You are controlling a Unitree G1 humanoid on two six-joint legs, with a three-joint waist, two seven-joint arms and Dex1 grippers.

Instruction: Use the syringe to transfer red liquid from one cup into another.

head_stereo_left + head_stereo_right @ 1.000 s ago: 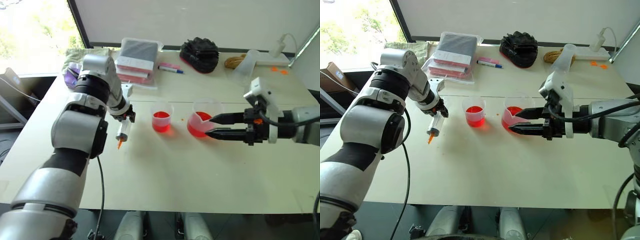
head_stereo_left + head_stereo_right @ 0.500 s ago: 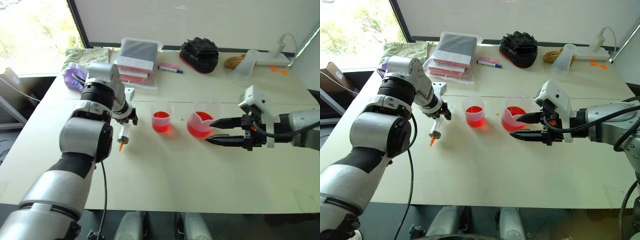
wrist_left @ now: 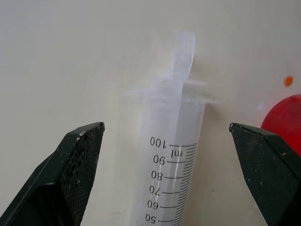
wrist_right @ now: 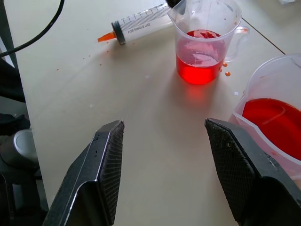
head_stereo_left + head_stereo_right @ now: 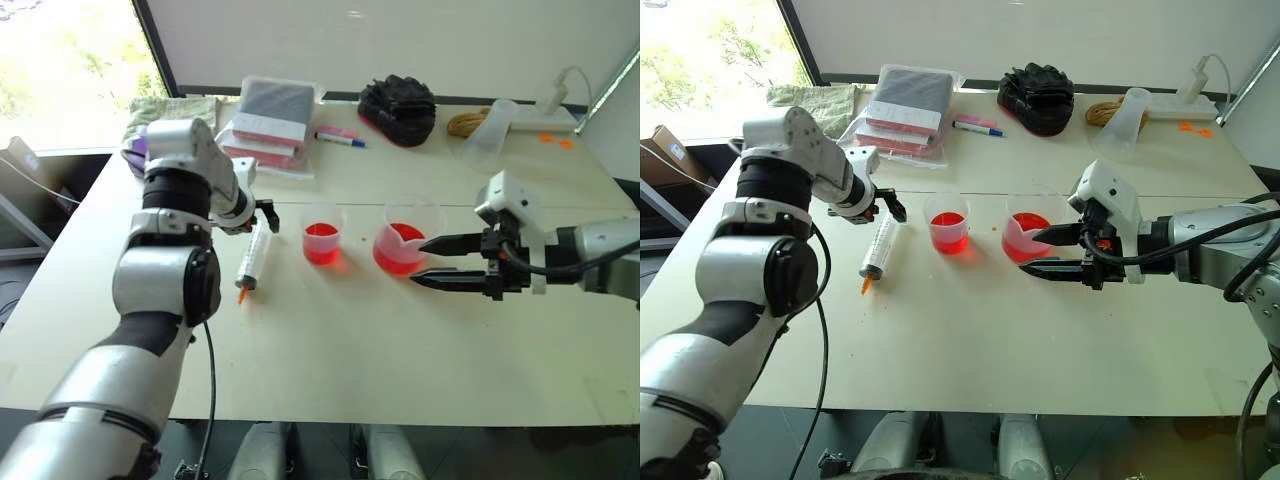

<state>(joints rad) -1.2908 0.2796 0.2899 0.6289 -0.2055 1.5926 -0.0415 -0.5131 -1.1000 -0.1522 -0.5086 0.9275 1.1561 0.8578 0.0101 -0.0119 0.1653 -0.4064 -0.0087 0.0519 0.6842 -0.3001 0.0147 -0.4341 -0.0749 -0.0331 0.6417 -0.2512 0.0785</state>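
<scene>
The syringe (image 5: 252, 258) lies flat on the table, orange tip (image 5: 240, 295) toward the near edge, its barrel empty. My left gripper (image 5: 262, 210) hangs open just over its plunger end; in the left wrist view the syringe (image 3: 175, 155) lies between the spread fingers, apart from both. The smaller cup (image 5: 323, 235) holds red liquid (image 4: 200, 70) and stands right of the syringe. The wider beaker (image 5: 405, 240), spout at its rim, holds more red liquid (image 4: 273, 120). My right gripper (image 5: 430, 262) is open and empty, just right of the beaker.
At the back of the table are a stack of wrapped books (image 5: 270, 115), a blue-capped marker (image 5: 342, 139), a black bundle (image 5: 398, 103), a rope coil (image 5: 465, 122), a tipped clear cup (image 5: 490, 128) and a white power strip (image 5: 545, 118). Red drips (image 4: 225, 66) dot the table.
My left gripper has opened and let go of the syringe, which now lies on the table instead of hanging tip down. The right gripper has stayed in about the same place beside the beaker.
</scene>
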